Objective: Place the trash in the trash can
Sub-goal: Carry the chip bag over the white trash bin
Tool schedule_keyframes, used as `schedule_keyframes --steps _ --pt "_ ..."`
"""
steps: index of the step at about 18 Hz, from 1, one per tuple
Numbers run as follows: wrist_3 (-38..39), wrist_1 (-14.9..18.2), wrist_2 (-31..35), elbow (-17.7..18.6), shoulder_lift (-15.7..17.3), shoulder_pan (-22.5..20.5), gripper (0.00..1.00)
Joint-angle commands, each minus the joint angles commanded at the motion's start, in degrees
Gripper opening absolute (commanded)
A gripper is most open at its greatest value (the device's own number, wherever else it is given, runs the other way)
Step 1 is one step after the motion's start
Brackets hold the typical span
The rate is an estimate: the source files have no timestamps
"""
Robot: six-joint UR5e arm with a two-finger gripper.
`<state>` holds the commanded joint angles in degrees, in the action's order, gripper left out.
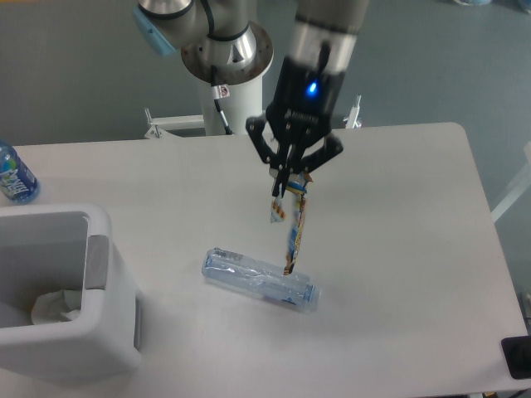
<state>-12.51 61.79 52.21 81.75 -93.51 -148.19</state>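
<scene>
Gripper (290,176) pinched shut on top edge of snack wrapper (292,228), lifted clear of table (398,215). Wrapper: thin crinkled foil, blue with orange-yellow print, folded into narrow strip, long axis near vertical, lower tip hanging high above table. Bottle: clear dented plastic, lying flat on table right of trash can (62,298), long axis sloping down-right, cap end pointing away from can. Can: boxy white plastic, thick rounded walls, grey rim strip, white crumpled material inside.
</scene>
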Motion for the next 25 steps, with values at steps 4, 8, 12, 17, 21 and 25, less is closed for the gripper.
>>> schedule_keyframes --steps 4,8,12,17,21,25 --pt "14.1 -7.6 0.1 -3.3 1.0 3.9 0.0" --pt "16.6 -9.7 0.3 -2.9 3.2 10.8 0.0" --pt "14.8 -13.4 0.1 -3.4 1.9 17.1 0.0" --pt "12.4 -13.8 0.1 -2.7 0.6 23.8 0.0" --pt "12.2 -15.0 0.1 -2.9 -1.1 27.2 0.0" --pt "12.2 -15.3 0.2 -2.8 -3.8 28.4 0.0"
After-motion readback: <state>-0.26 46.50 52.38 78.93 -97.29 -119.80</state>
